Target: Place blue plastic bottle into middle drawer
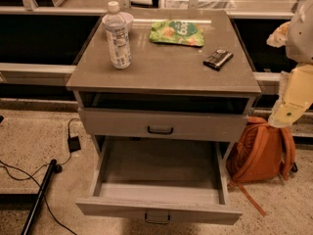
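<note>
The blue plastic bottle (pixel 118 35) stands upright at the back left of the cabinet top (pixel 161 67). It is clear, with a white cap and a pale label. The middle drawer (pixel 159 205) is pulled out wide below the shut upper drawer front (pixel 160 124). Its tray looks empty, and its dark handle sits at the front centre. My arm (pixel 293 89) hangs at the right edge of the view, beside the cabinet. My gripper (pixel 278 35) is at its lower end, far to the right of the bottle and apart from it.
A white bowl (pixel 128 18) sits right behind the bottle. A green snack bag (pixel 176 32) and a small dark packet (pixel 218 58) lie on the top. An orange backpack (pixel 261 151) leans at the cabinet's right. Cables and a black pole (pixel 39 195) lie on the floor at the left.
</note>
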